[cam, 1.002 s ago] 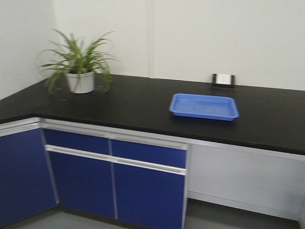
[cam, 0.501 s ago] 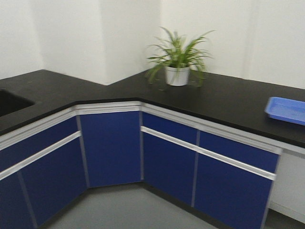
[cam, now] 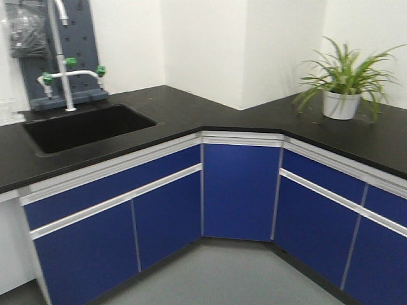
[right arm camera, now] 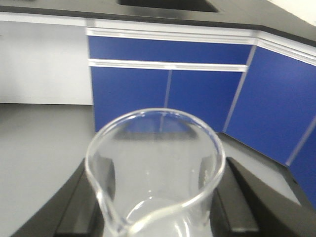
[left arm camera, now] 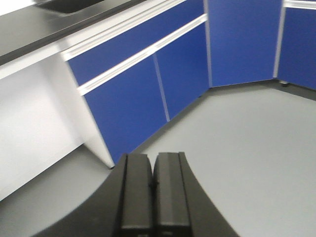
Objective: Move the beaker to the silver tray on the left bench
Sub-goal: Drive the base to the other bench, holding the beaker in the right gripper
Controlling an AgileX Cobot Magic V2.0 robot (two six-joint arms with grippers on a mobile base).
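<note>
The beaker (right arm camera: 155, 173), clear glass with a pouring lip, fills the bottom of the right wrist view. My right gripper (right arm camera: 155, 197) is shut on it, one black finger (right arm camera: 81, 197) at each side, holding it above the grey floor. In the left wrist view my left gripper (left arm camera: 152, 163) is shut, its two black pads pressed together with nothing between them, also over the floor. The silver tray is out of view. Neither gripper shows in the front view.
A black L-shaped bench (cam: 191, 111) on blue cabinets (cam: 238, 190) runs ahead. It holds a sink (cam: 86, 127) with a white tap (cam: 63, 76) at the left and a potted plant (cam: 343, 89) at the right. Grey floor (cam: 222, 273) lies in front.
The front view has swung left along the bench. The blue tray has left the picture, the plant has shifted to the right edge, and the sink with its tap has come in.
</note>
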